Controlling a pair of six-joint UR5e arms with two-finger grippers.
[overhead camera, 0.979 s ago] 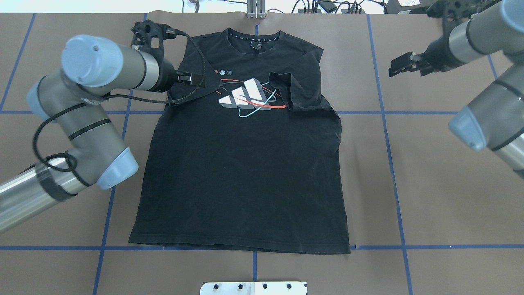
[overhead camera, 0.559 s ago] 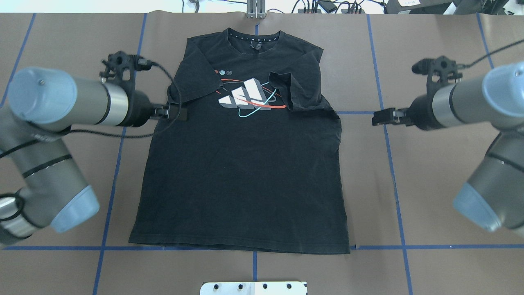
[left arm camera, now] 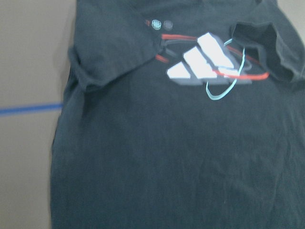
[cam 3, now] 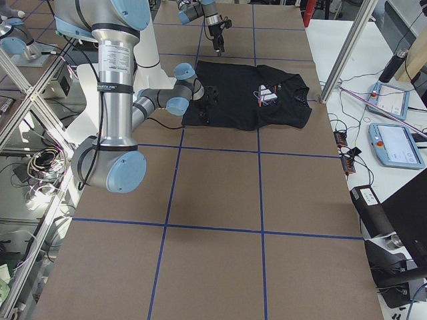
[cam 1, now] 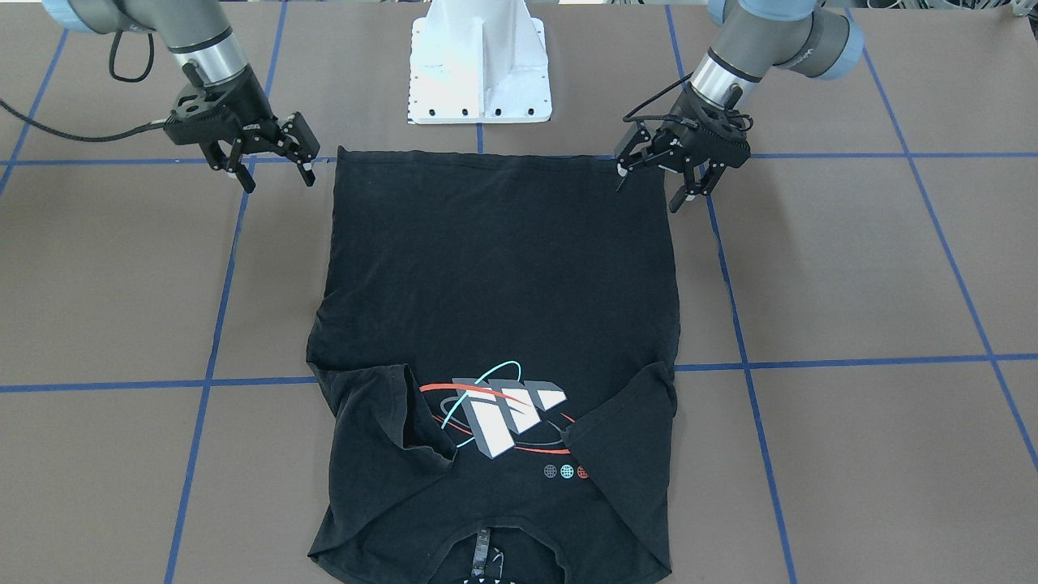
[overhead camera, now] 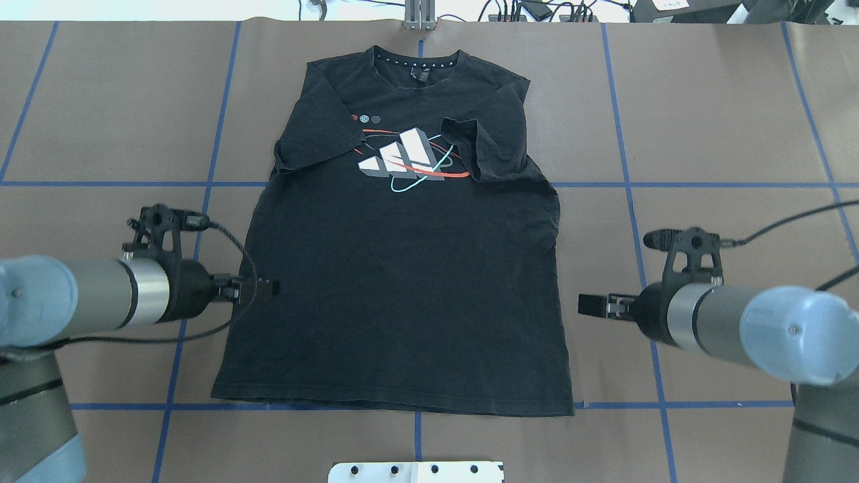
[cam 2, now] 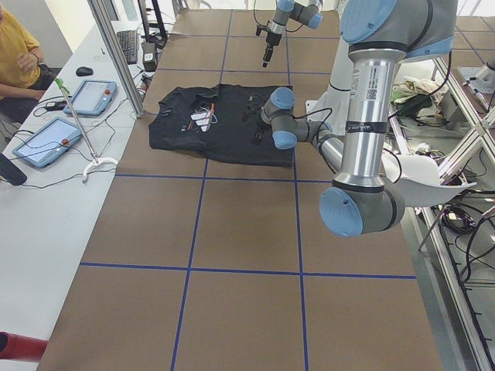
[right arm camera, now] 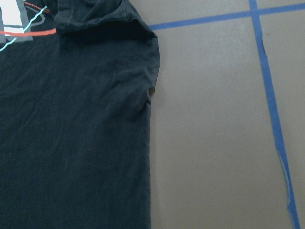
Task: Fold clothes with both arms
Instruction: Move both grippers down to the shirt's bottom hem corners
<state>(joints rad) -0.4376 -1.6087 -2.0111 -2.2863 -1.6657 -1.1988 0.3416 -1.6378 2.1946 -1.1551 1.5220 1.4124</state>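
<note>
Brown table covering (overhead camera: 725, 100), gridded with blue tape lines (overhead camera: 671, 184), fills every feed I have. The black T-shirt (overhead camera: 402, 295) lies flat on it, face up, between my two grippers and below both of them. On the front-facing camera the left gripper (cam 1: 649, 197) hangs pointing down, its fingers spread wide with nothing between them. In that view the shirt's hem corner sits right under those jaws, while from overhead the same jaws show over the shirt's side edge, partway between sleeve and hem. So I can't say exactly which spot of cloth is beneath them, nor how far above it they hang. The right gripper (cam 1: 280, 183) is likewise parted wide and holding nothing. The shirt's other side edge lies just inboard of its jaws, with a strip of bare table showing between cloth and fingertips from overhead. Its wrist camera agrees: the shirt's edge runs down the middle of that picture, with table and tape to the outside. Ahead of both jaws, toward the collar (overhead camera: 416, 59), both sleeves (overhead camera: 486, 151) are folded inward onto the chest, flanking the white, red and teal graphic (overhead camera: 408, 161). Behind the jaws, past the hem (overhead camera: 396, 404), stands the white pedestal base (cam 1: 480, 65).
</note>
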